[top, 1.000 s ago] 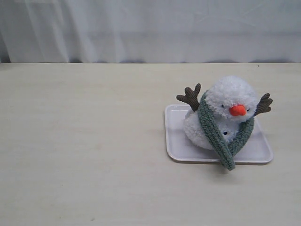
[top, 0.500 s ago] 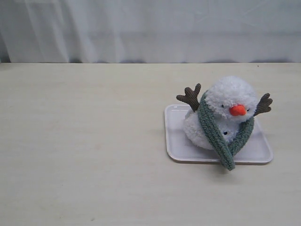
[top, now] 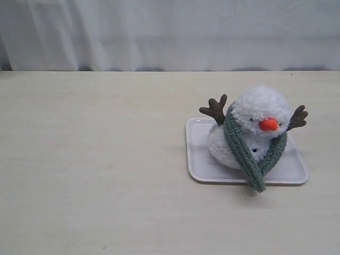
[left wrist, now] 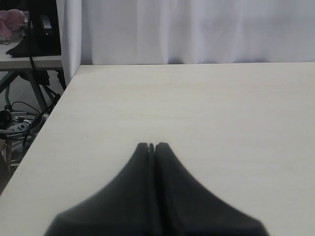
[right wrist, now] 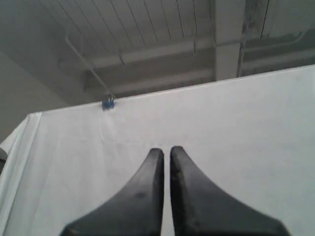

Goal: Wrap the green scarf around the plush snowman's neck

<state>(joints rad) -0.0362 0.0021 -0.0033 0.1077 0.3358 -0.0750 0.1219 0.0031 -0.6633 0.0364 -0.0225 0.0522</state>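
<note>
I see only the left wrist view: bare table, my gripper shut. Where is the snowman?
Observer: The plush snowman sits on a white tray, right of the table's middle in the exterior view.
Operator: Is the scarf on it?
Observer: Yes, the green scarf goes around it between head and body; its ends meet in front.
Operator: And the other arm?
Observer: The right gripper is shut, empty, aimed at curtain and ceiling.
</note>
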